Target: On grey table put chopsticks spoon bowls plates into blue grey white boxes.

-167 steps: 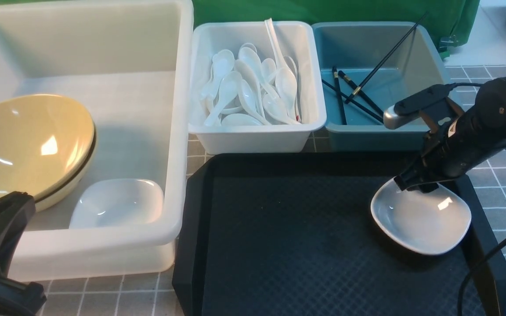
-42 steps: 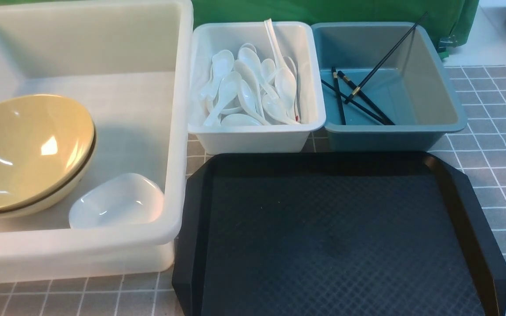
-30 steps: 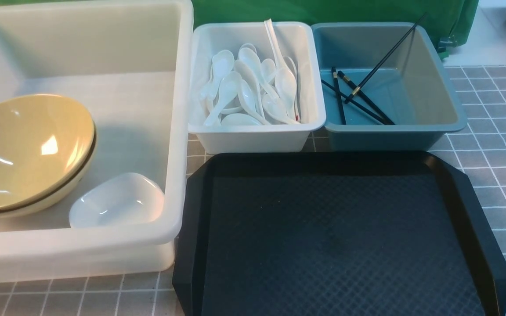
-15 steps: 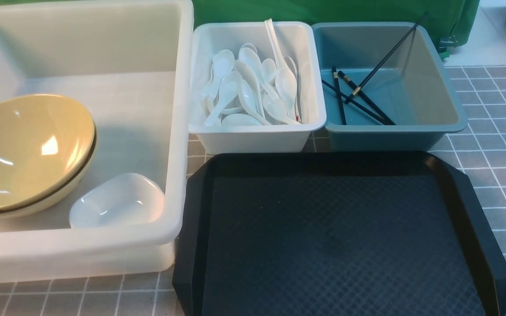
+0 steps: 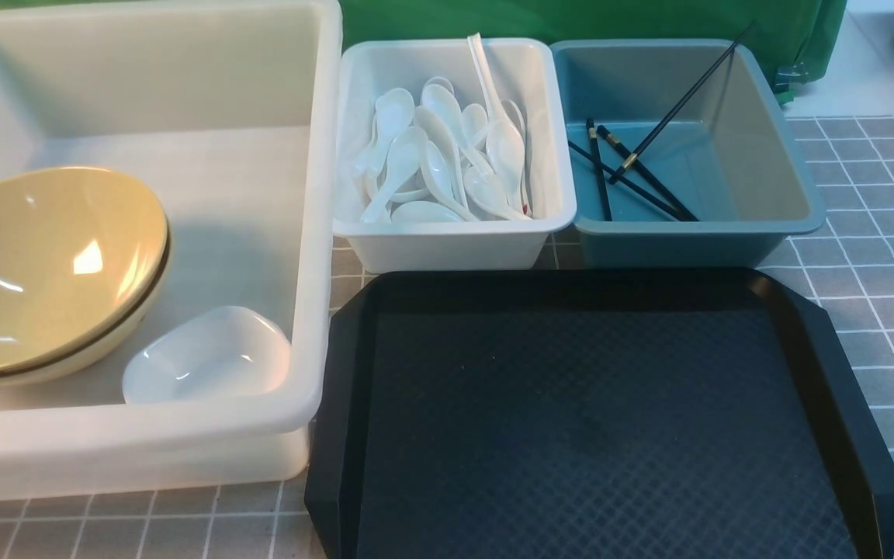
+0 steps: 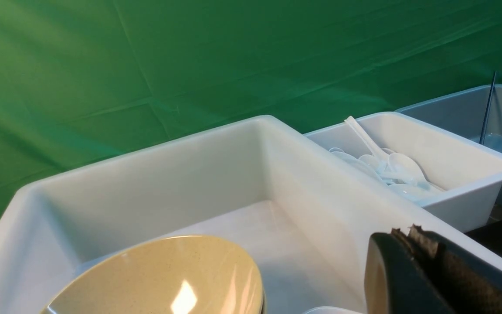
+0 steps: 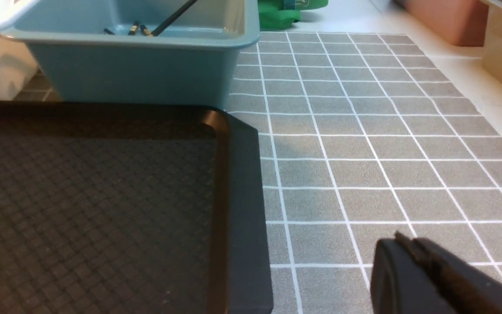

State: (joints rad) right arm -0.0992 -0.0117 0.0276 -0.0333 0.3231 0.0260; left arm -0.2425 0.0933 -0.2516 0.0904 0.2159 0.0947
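Front view finds glossy, slippery plates [image 5: 206, 357] beside bowls [image 5: 51, 264] in the big whitish box [image 5: 315, 233] – brittle, best pinched at the rim – both end effectors, left [image 6: 412, 244] and right [image 7: 408, 253], closed, holding nothing

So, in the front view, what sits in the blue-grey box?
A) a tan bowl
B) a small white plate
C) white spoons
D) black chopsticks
D: black chopsticks with gold bands lie in the blue-grey box, one leaning on its far rim.
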